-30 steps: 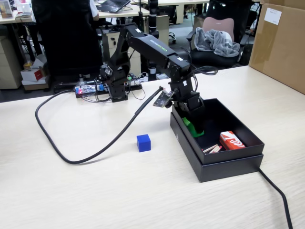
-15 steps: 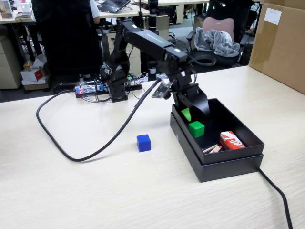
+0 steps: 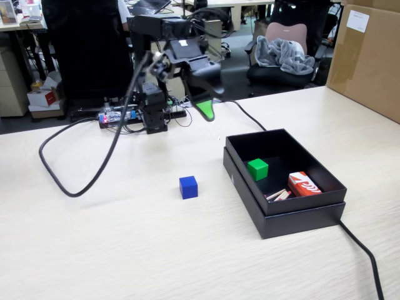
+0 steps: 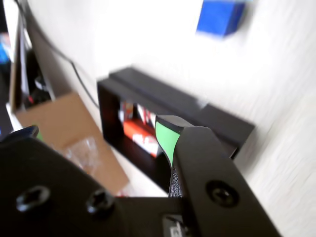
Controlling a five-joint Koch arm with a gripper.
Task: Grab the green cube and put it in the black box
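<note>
One green cube (image 3: 257,169) sits inside your black box (image 3: 325,201); your gripper (image 3: 205,111) hangs above the table, empty; jaw gap I can't tell; blue cube (image 3: 188,187) outside.

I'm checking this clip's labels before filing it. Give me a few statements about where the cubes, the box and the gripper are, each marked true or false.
1. The green cube lies inside the black box. True.
2. The blue cube is inside the black box too. False: it sits on the table, to the left of the box in the fixed view.
3. The gripper is holding a cube. False: nothing is in it, and it is up in the air, clear of both cubes.
4. A red and white packet lies in the box. True.
5. The box is empty apart from the green cube. False: the packet also lies inside.
</note>
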